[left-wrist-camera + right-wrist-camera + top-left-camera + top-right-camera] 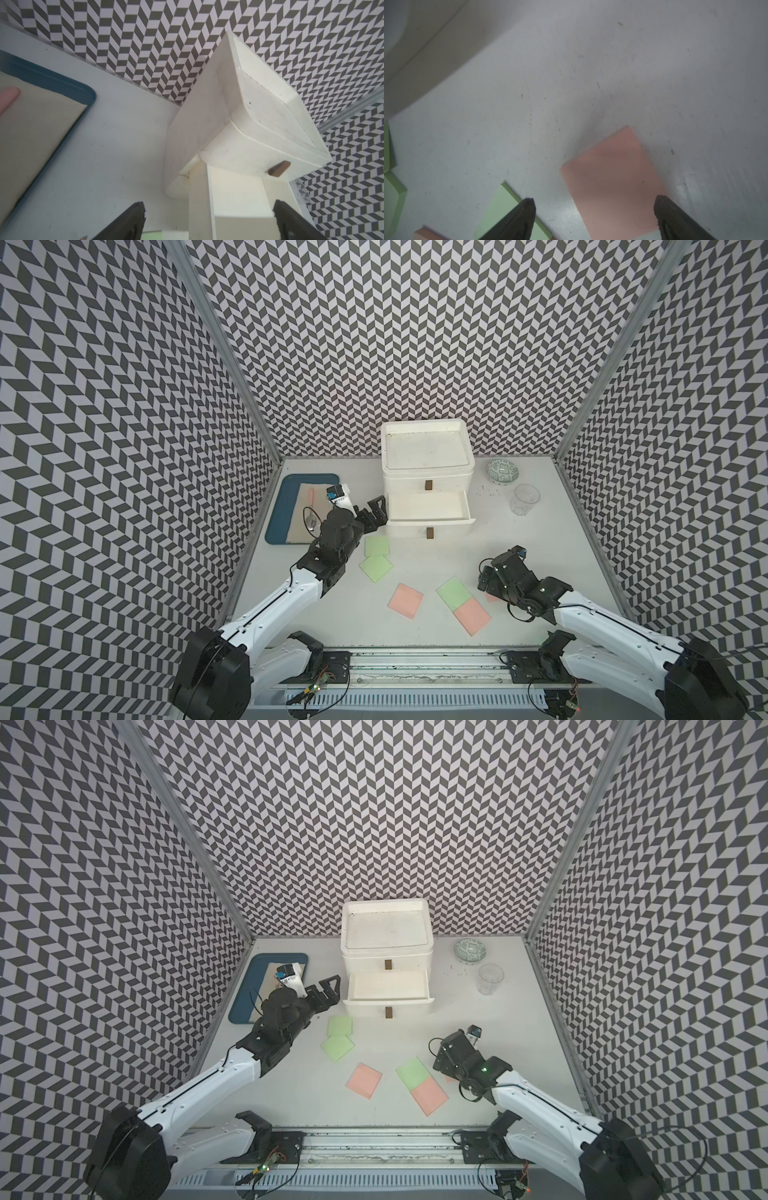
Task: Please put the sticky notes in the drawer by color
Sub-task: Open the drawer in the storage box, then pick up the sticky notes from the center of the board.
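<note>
The white surface [540,539] carries the drawer chest [428,448] at the back, with its lower drawer [428,508] pulled out. A blue tray [276,526] lies left of it. Three green notes [376,568] and three pink notes [406,600] lie flat in front of the chest. The left claw [377,512], fingers apart and empty, sits beside the open drawer's left corner. The right claw [595,200], fingers apart, hovers over one pink note [612,176].
</note>
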